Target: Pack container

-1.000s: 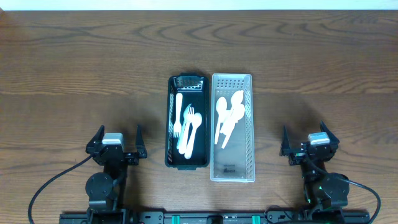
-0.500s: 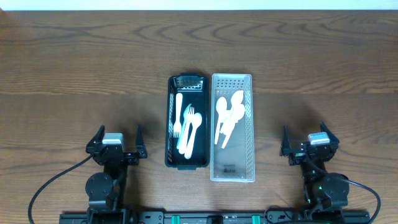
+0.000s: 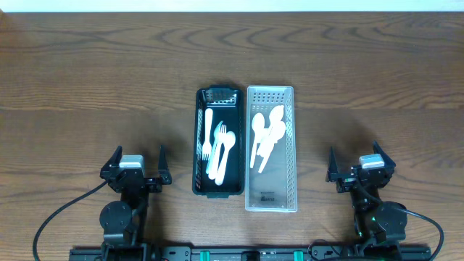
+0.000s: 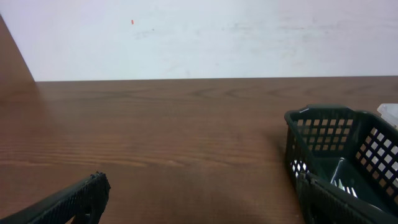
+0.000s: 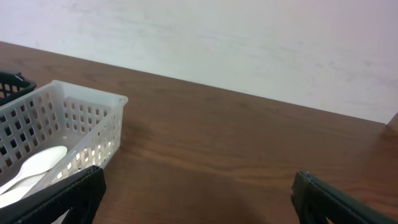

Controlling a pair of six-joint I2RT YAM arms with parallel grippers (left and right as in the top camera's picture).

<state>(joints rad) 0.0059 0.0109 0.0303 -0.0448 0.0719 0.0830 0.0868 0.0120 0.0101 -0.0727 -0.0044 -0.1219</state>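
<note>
Nearest you, your left gripper [image 3: 138, 161] sits low at the near-left edge of the wooden table [image 3: 87, 87], its two fingers spread wide apart with nothing between them. Your right gripper [image 3: 356, 161] mirrors it at the near right, fingers likewise parted and holding nothing. Both point toward the far side.

Between the two arms, a little farther out, two long slotted baskets stand side by side with their long walls touching or nearly so. Each has its long axis running near to far. The dark basket [image 3: 198, 145] is on the left and the white basket [image 3: 293, 145] on the right, the white one reaching slightly nearer to you.

In the dark basket lie white plastic forks [image 3: 222, 148], lengthwise along the basket; at least one shows its tines at the far end. In the white basket lie white plastic spoons [image 3: 264, 134], overlapping, bowls toward the far end and handles running back toward you, angled slightly to the left.

From your left wrist you see the dark basket's far corner at the right; from your right wrist, the white basket's corner at the left.

Beyond the table's far edge is a plain white wall [image 4: 217, 37].
</note>
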